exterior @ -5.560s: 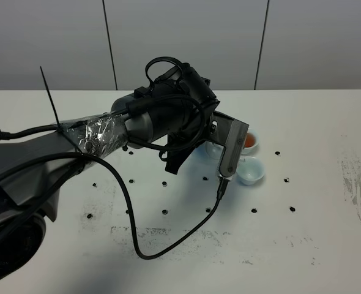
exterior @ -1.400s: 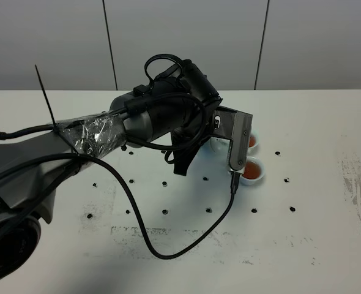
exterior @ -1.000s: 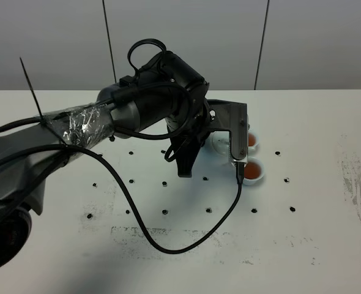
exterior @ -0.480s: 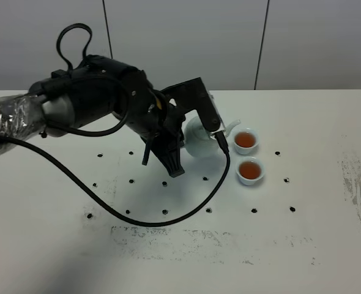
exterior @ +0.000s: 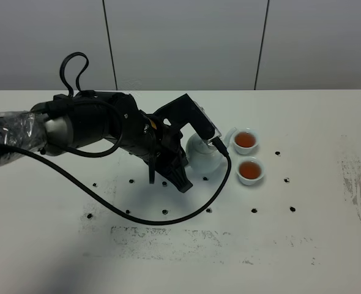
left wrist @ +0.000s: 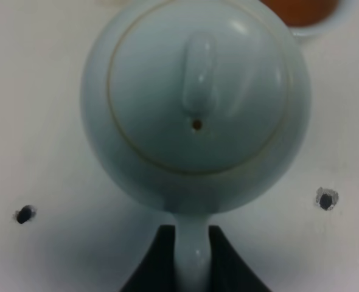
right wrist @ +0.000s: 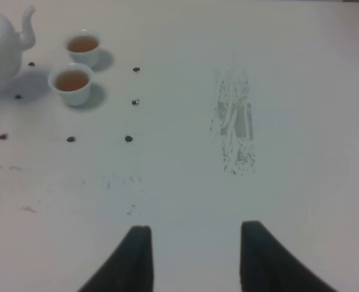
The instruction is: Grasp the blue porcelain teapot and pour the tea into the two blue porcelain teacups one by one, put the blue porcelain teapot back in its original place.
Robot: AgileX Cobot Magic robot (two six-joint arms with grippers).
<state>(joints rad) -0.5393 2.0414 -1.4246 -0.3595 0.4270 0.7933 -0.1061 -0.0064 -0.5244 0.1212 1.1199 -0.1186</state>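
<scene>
The blue porcelain teapot (exterior: 205,157) sits upright at table level, left of the two blue porcelain teacups, its spout toward them. The far teacup (exterior: 246,140) and the near teacup (exterior: 250,169) both hold amber tea. My left gripper (exterior: 189,149) is at the pot's left side. In the left wrist view the left gripper (left wrist: 193,267) is shut on the teapot's (left wrist: 195,103) loop handle. My right gripper (right wrist: 196,228) hangs open over bare table, far from the teapot (right wrist: 0,44) and the teacups (right wrist: 84,45) (right wrist: 72,81).
The white table (exterior: 303,245) has rows of small dark holes and scuffed grey marks at the front and right. A black cable (exterior: 137,217) from the left arm loops over the table in front of the pot.
The left arm has swung back left and come down. The teapot went from tilted over the teacups to upright beside them. The near teacup has filled with tea. The right gripper stays still.
</scene>
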